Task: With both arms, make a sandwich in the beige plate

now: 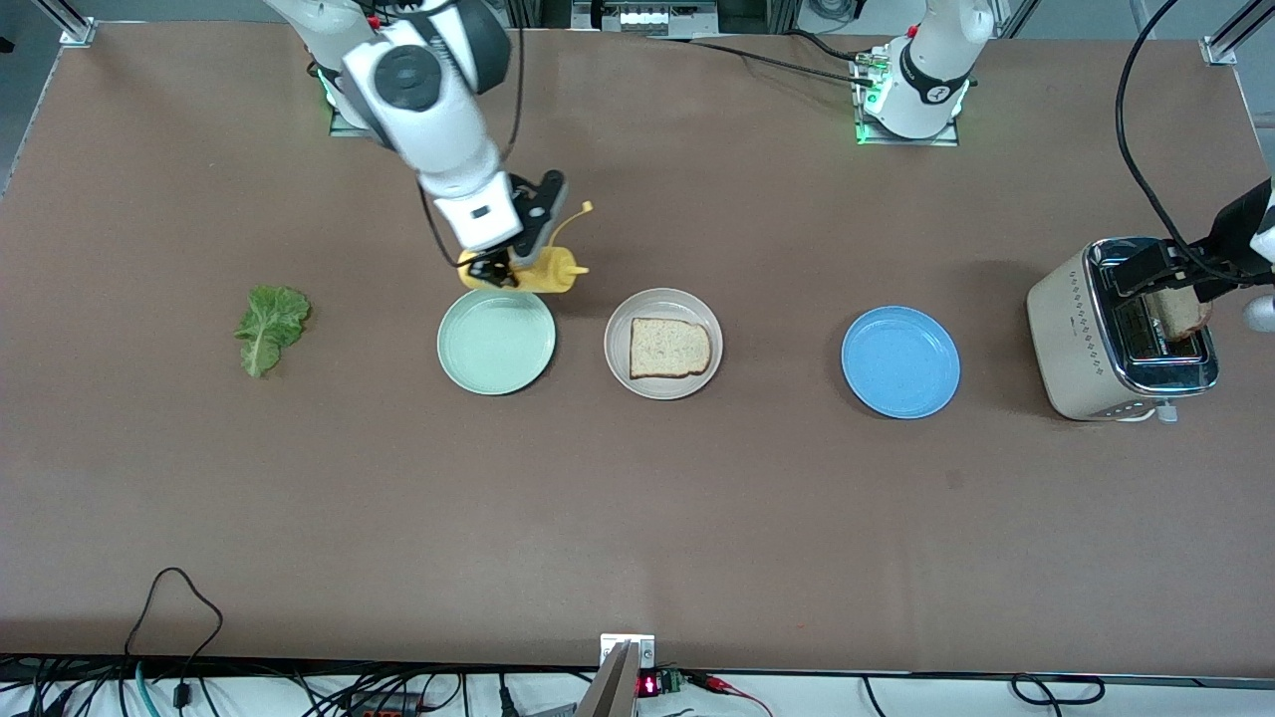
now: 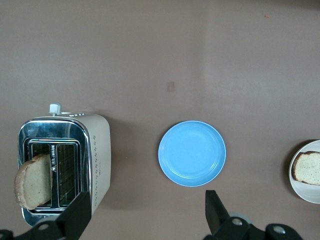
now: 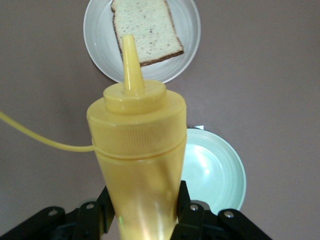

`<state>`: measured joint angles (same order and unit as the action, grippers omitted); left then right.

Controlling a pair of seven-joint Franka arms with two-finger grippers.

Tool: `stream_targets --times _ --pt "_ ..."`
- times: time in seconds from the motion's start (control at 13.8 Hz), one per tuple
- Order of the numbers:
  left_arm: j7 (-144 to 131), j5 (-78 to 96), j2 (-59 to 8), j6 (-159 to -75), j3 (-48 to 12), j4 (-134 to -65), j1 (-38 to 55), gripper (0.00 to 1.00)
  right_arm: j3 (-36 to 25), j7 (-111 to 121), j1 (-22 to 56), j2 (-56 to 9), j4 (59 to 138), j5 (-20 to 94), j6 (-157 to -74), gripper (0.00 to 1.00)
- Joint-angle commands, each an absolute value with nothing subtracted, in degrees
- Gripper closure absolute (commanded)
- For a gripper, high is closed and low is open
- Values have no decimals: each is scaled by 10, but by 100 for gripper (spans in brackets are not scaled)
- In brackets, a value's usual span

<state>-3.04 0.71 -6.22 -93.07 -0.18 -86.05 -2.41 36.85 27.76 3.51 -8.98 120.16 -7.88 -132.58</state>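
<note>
1. Brown table across the whole scene, cables along the edge nearest the front camera, both arm bases along the farthest edge.
2. Beige plate near the middle of the table, between a mint-green plate toward the right arm's end and a blue plate toward the left arm's end.
3. One bread slice flat on the beige plate, pale crumb, brown crust.
4. Second bread slice upright in a slot of the beige toaster at the left arm's end, tilted against the slot wall.
5. Lettuce leaf flat on the table toward the right arm's end, well apart from every plate.
6. Right gripper over the mint-green plate's farther rim, fingers clamped on a yellow squeeze bottle, nozzle aimed toward the beige plate, cap dangling on a thin yellow tether.
7. Left gripper above the toaster, fingers spread wide, grasping nothing.
8. No legible writing or brand seen on bottle, toaster or plates.
</note>
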Motion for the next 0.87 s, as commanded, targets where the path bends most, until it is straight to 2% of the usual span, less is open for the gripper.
stream_targets --times 0.0,0.22,0.43,0.51,0.8 --pt "-21 38 -62 -923 1 -860 -33 0 363 224 74 -156 1153 -153 -1321 100" --pt "-23 39 -63 -920 1 -861 -38 0 325 189 124 -218 1106 -197 -1314 100" --pt "-23 32 -63 -921 -2 -861 -36 0 212 185 247 -285 1014 -207 -1278 100" --pt "-23 32 -63 -921 -2 -861 -37 0 193 185 270 -297 1002 -206 -1277 100" --pt "-22 32 -64 -921 -2 -862 -38 0 188 177 278 -314 997 -216 -1277 100"
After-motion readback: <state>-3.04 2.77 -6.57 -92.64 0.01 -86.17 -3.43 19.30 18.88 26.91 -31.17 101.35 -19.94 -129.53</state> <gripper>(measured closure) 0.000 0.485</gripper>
